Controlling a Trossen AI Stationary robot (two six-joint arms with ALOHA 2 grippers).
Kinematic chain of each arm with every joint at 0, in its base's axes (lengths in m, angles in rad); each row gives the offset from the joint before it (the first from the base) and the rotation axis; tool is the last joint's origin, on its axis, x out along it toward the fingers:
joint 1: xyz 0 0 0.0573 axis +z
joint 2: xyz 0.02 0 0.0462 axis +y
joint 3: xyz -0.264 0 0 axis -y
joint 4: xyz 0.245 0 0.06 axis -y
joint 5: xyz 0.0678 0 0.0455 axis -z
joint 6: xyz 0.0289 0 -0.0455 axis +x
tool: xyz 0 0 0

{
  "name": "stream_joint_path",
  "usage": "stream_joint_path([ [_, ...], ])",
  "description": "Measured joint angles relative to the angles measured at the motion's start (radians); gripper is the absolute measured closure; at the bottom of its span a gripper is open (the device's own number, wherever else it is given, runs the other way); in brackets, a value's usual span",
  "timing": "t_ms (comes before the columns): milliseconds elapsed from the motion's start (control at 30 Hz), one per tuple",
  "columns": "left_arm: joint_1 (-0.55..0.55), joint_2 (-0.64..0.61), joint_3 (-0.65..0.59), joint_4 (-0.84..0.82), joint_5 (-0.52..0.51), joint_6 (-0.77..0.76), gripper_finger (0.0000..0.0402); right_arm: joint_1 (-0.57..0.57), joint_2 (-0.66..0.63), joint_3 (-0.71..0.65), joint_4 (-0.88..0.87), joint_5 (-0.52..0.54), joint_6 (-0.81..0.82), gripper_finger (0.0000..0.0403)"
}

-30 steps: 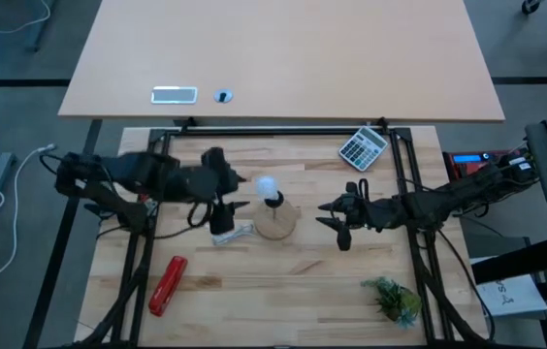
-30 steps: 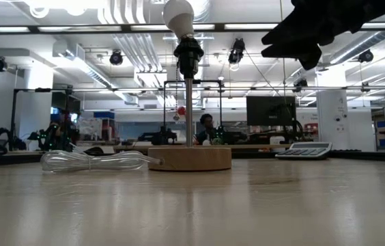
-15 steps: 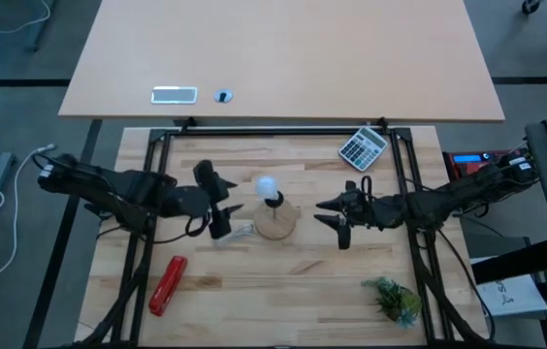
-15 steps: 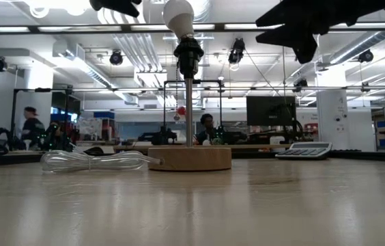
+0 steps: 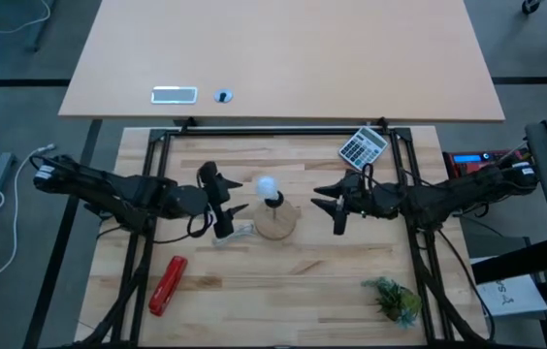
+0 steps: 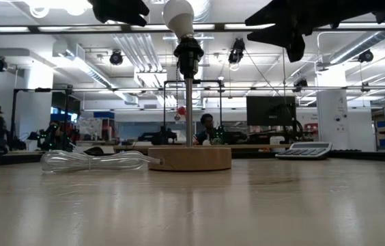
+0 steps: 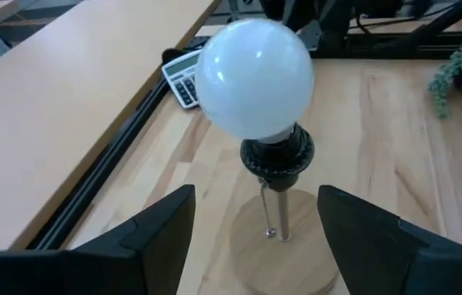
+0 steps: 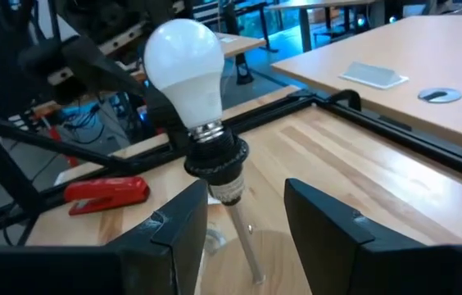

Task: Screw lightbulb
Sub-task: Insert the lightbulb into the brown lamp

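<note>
L gripper [image 5: 227, 197] sits just left of the lamp, fingers [image 7: 153, 238] apart, nothing between them, aimed at the lightbulb [image 7: 254, 79] w/o touching it. R gripper [image 5: 335, 203] sits to the right of the lamp, fingers [image 8: 329, 225] also apart, empty, facing the bulb from the opposite side. Lightbulb is seated in the black socket [image 7: 277, 156] atop a thin metal stem [image 6: 188, 113], standing upright on the round wooden base [image 6: 190, 158] near centre of the wooden table [image 5: 303, 281]; in the low view both grippers hang at approx. bulb height, clear of it either side. Clear coiled cord [image 6: 93, 161] lies on the table beside the base, on the L arm's side. Red stapler [image 5: 167, 285] lies nearer the front-left edge, calculator [image 5: 363, 147] at the back right, small green plant [image 5: 393, 297] front right. People visible in the room beyond.
</note>
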Motion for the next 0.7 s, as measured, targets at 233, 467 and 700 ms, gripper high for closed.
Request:
stream_joint_path([
  [233,0.000,0.001,-0.038,0.051,0.001,-0.012,0.0157,-0.006,0.056,0.011,0.006,-0.004,0.000,0.0240],
  [467,0.000,0.024,-0.042,0.059,0.001,-0.037,0.0158,-0.022,0.156,0.011,0.064,0.003,-0.002,0.0238],
  [700,0.000,0.045,-0.042,0.074,0.001,-0.043,0.0160,-0.035,0.219,0.048,0.116,0.004,-0.063,0.0238],
])
